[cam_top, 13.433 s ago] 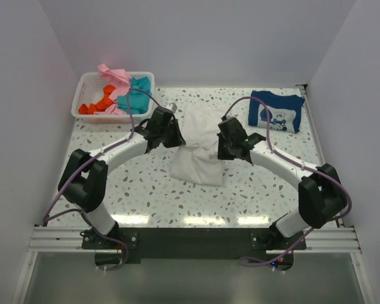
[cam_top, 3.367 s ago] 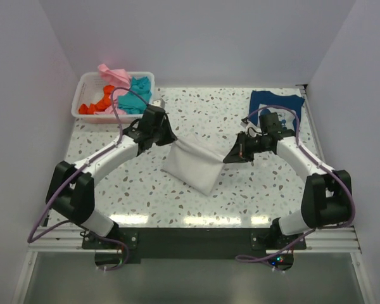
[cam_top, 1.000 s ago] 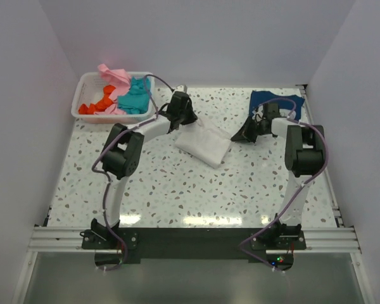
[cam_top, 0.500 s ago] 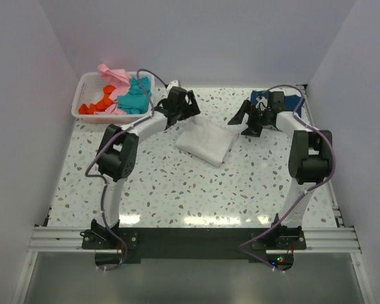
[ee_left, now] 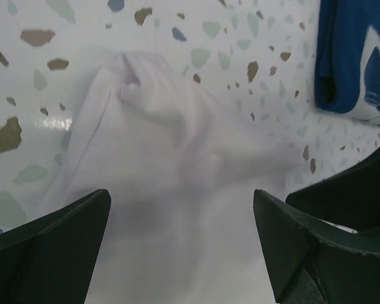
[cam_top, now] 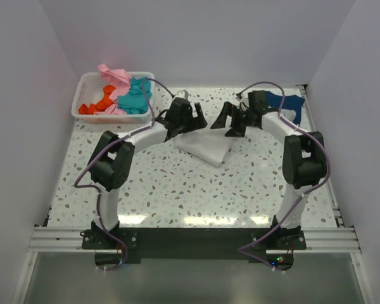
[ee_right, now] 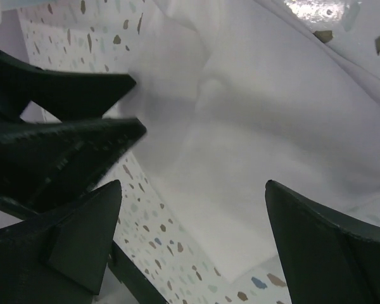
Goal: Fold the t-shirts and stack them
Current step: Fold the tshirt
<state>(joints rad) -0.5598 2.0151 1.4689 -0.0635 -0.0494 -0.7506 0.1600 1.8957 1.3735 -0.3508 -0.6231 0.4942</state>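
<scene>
Speckled terrazzo counter (cam_top: 177, 190). Folded plain white cloth t-shirt (cam_top: 206, 147), flat at mid-counter. Left gripper (cam_top: 198, 120) and right gripper (cam_top: 228, 123), both spread wide, holding nothing, facing each other at the shirt's far edge. Navy blue printed t-shirt (cam_top: 291, 107), far right. White slotted plastic basket (cam_top: 82, 85), far left, holding the orange t-shirt (cam_top: 98, 104), teal t-shirt (cam_top: 136, 98) and pink t-shirt (cam_top: 114, 74).

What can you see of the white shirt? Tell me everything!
The white t-shirt is soft, plain cloth, folded into a small, slightly wrinkled bundle. It lies flat on the speckled table, near the middle toward the back, apart from the navy shirt. The left claw and right claw are open just over its far edge, holding nothing; whether they brush it can't be told.
</scene>
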